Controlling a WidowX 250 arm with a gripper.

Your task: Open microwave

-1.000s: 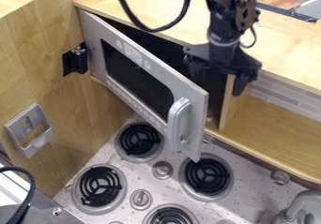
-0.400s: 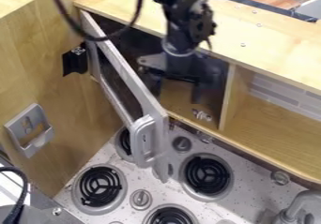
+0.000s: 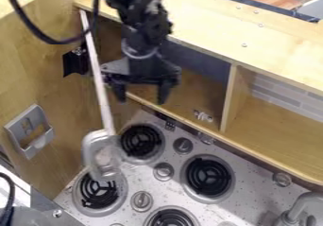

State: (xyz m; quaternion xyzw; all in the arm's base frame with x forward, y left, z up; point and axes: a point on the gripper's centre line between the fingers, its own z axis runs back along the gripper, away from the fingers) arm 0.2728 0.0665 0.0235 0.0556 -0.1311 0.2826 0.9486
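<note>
Microwave door (image 3: 97, 81), in the camera view, stands swung wide open, seen nearly edge-on, with its handle (image 3: 88, 152) out over the stove (image 3: 140, 180). The black hand (image 3: 141, 93) hangs in front of the opening (image 3: 202, 95) near the door, its two fingers spread wide, nothing held between them

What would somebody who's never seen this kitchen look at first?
Probably the big black robot arm, coming down from the top with its gripper open. Next, the microwave door at the left, swung wide open, its chunky handle towards us. Below, black coil burners dot the speckled stove top.
</note>
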